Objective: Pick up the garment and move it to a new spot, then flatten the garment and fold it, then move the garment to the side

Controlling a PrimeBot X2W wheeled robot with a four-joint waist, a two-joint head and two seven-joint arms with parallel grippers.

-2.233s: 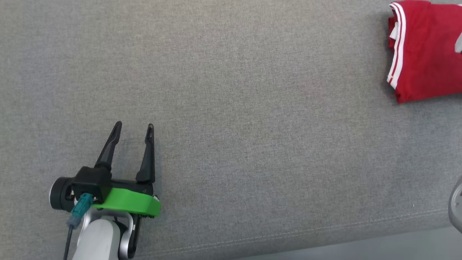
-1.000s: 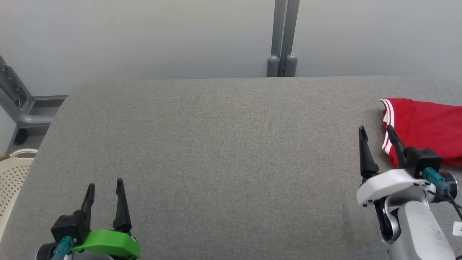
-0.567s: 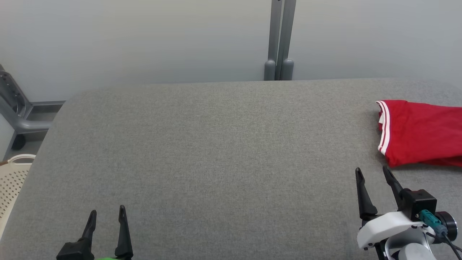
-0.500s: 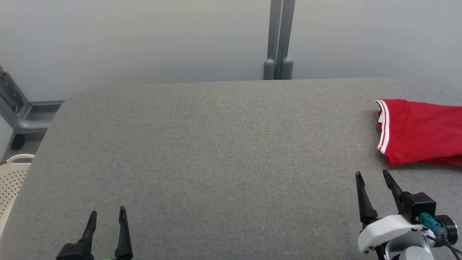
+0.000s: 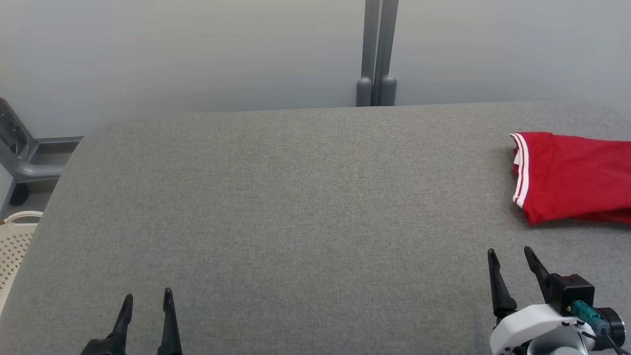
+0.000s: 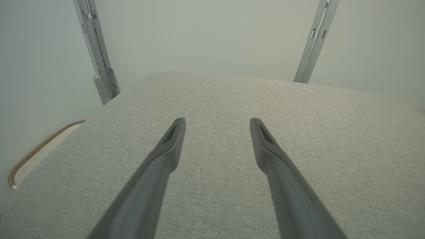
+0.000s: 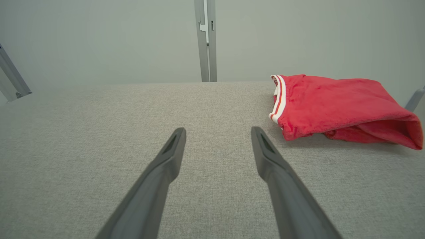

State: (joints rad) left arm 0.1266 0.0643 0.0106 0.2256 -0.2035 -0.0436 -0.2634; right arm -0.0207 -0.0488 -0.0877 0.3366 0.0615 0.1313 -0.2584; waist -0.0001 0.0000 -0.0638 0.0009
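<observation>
Head view, entries placed by the grey pad.

1. Grey pad (image 5: 296, 197): a fabric-covered work surface. Its far edge runs straight below a pale wall (image 5: 197, 49), and its far-left corner is rounded. The left edge slants toward the near side. A wide stretch of bare grey cloth spans the pad's middle and left.

2. Garment (image 5: 572, 177): red, with a white-striped band on the end facing the pad's middle. It lies folded over on the pad's right part, nearer the far edge than the near side, and its right portion runs out of frame. The right wrist view shows it as a low, loose bundle resting on the cloth. A strip of bare pad lies between it and the far edge.

3. Left gripper (image 5: 148, 298): at the pad's near left, fingers spread, nothing between them. In the left wrist view its fingers (image 6: 166, 156) point across bare cloth toward the far edge.

4. Right gripper (image 5: 510, 252): at the pad's near right, fingers spread and holding nothing. It sits on the near side of the garment and apart from it, with bare cloth between.

5. Grey post (image 5: 374, 49): upright against the wall, just behind the pad's far edge, right of its middle.

6. Cream basket (image 5: 19, 217): perforated, off the pad's left edge and lower than the pad.

7. Grey metal frame (image 5: 22, 158): beyond the pad's far-left corner.
</observation>
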